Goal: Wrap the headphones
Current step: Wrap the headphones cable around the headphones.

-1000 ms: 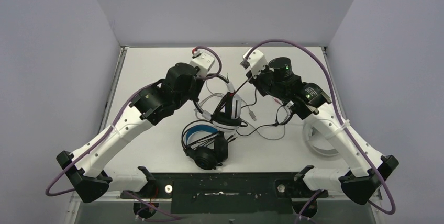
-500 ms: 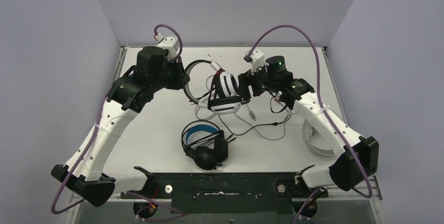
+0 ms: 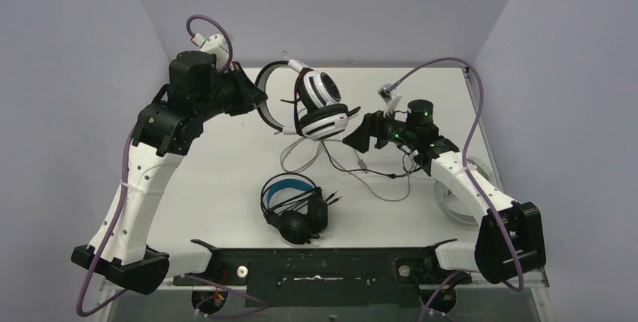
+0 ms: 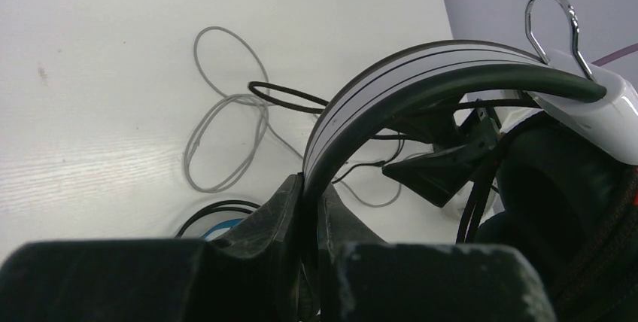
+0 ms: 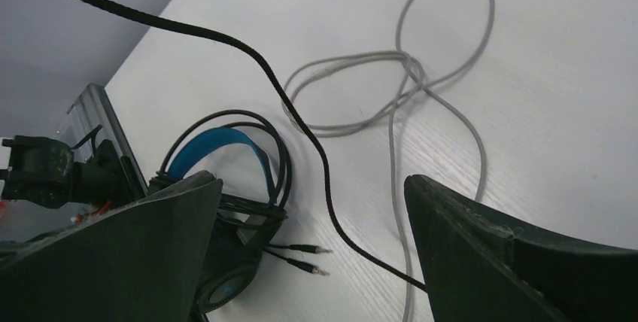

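Observation:
My left gripper (image 3: 260, 102) is shut on the dark headband (image 4: 421, 74) of a white headset with black ear-cup centres (image 3: 322, 95), holding it above the back of the table. Its black braided cable (image 5: 301, 123) hangs down and runs between the spread fingers of my right gripper (image 5: 310, 181), which is open and holds nothing. That gripper (image 3: 360, 132) hovers just right of the raised headset. A pale grey cable (image 5: 399, 96) lies looped on the table below. The black headphones with a blue-lined headband (image 3: 293, 205) lie near the front, their plugs (image 5: 308, 258) loose.
Another white headset (image 3: 460, 219) lies at the right, partly hidden behind my right arm. Loose cable loops (image 3: 376, 179) sprawl over the table's middle. Grey walls close in the back and both sides, and a black rail (image 3: 323, 265) runs along the front.
My left arm has lifted the white headset up and back to the left. My right gripper has opened, let the black cable go and dropped lower to the right.

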`<state>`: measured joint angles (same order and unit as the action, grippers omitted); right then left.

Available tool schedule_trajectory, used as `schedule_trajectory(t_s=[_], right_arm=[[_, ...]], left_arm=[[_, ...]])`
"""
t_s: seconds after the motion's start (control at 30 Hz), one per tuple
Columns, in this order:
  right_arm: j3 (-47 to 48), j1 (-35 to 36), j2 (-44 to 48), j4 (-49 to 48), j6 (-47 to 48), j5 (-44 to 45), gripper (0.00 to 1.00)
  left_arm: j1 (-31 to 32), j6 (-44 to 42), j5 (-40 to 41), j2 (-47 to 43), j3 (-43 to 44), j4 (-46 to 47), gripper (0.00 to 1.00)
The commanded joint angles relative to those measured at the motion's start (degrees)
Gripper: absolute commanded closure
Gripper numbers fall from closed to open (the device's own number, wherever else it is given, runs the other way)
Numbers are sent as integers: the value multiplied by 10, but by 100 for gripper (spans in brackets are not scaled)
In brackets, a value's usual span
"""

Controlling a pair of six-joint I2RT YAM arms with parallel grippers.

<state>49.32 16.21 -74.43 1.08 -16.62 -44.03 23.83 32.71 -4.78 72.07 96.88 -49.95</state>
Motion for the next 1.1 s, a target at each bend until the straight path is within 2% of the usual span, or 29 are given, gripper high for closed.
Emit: schedule_trajectory(t_s=[0.0, 0.2, 0.37, 0.5, 0.63, 0.73, 0.77, 0.83, 1.0, 1.03, 1.07], right_arm=[[16, 4, 27, -157, -23, -49, 1], [78, 20, -23, -261, -86, -91, 3], [88, 43, -33, -306, -97, -78, 3], [113, 49, -53, -340, -128, -78, 10], [150, 60, -79, -351, -137, -82, 12], [178, 64, -98, -358, -149, -88, 18], [185, 66, -102, -365, -155, -89, 22], [193, 71, -109, -369, -162, -93, 35], [150, 78, -107, -338, -159, -77, 88], [131, 77, -104, -333, -159, -70, 97], [110, 78, -101, -328, -158, -60, 100]], left_arm=[[-4, 42, -45, 0, 52, 57, 100], [-6, 50, -47, 0, 64, 59, 100], [-9, 53, -52, 3, 71, 60, 100], [-10, 54, -58, 1, 70, 61, 100], [-9, 57, -64, 0, 71, 63, 100], [-10, 58, -63, -1, 73, 62, 100], [-10, 58, -60, -2, 73, 61, 100], [-10, 59, -52, -3, 71, 63, 100], [-31, 83, 11, 1, 69, 92, 100], [-44, 96, 31, 0, 65, 103, 100], [-63, 113, 42, -5, 49, 124, 100]])
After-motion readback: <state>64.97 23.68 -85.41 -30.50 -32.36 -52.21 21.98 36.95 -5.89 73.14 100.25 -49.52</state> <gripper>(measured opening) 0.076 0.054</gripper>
